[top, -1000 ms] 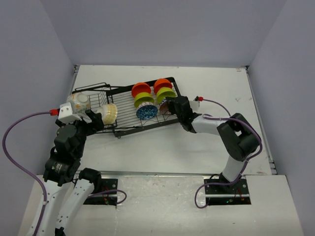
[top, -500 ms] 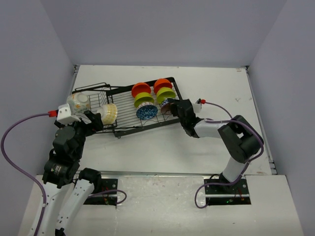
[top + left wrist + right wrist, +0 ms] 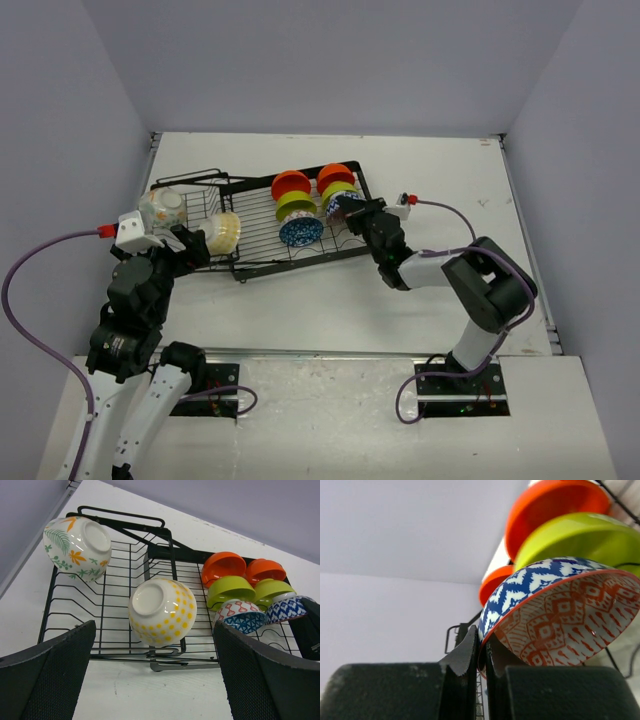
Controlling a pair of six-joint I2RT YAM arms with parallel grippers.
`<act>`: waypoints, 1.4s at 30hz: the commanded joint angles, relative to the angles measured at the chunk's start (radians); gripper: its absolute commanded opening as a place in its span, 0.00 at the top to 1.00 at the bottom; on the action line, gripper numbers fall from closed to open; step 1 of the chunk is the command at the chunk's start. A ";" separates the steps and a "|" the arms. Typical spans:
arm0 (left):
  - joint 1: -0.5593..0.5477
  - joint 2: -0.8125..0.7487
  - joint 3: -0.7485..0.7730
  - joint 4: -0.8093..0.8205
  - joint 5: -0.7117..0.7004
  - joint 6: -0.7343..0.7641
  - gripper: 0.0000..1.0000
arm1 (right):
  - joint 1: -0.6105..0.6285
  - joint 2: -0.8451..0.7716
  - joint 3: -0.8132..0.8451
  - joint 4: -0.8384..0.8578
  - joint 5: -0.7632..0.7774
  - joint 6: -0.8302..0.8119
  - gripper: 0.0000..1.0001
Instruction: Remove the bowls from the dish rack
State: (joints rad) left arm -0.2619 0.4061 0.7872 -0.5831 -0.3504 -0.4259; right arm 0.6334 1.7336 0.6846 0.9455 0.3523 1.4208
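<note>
**Fig.** Your two arms, top view. Left arm (image 3: pixel 130 315) & right arm (image 3: pixel 485 290): black joint housings, white link shells. Each wrist has a white cam block (image 3: pixel 133 230) w/ red plug (image 3: pixel 102 231) feeding a purple cable (image 3: pixel 35 290). Bases are bolted to black plates (image 3: pixel 212 398). On your left claw (image 3: pixel 154 626), matt black fingers (image 3: pixel 45 680) w/ fine mesh texture. On your right claw (image 3: pixel 480 639), black fingers (image 3: pixel 462 665) w/ saw-toothed edge.

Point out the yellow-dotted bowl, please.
The yellow-dotted bowl lies at the left end of the dish rack in the top view, right of the leaf-patterned bowl.
</note>
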 commanded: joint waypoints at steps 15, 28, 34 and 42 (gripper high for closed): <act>0.007 -0.006 -0.003 0.046 -0.001 0.022 0.00 | -0.041 -0.436 0.133 -0.401 -0.093 -0.465 1.00; 0.007 -0.015 0.000 0.040 -0.022 0.016 0.00 | -0.274 0.104 1.053 -1.539 0.176 -1.223 1.00; 0.007 0.010 0.000 0.040 -0.010 0.016 0.00 | -0.353 0.420 1.396 -1.660 0.107 -1.379 1.00; -0.003 0.004 -0.002 0.043 0.001 0.018 0.00 | -0.396 0.693 1.626 -1.794 0.065 -1.520 1.00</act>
State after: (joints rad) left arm -0.2623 0.4126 0.7872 -0.5831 -0.3569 -0.4259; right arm 0.2508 2.4351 2.2578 -0.7887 0.4263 -0.0010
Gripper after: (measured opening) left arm 0.997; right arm 0.047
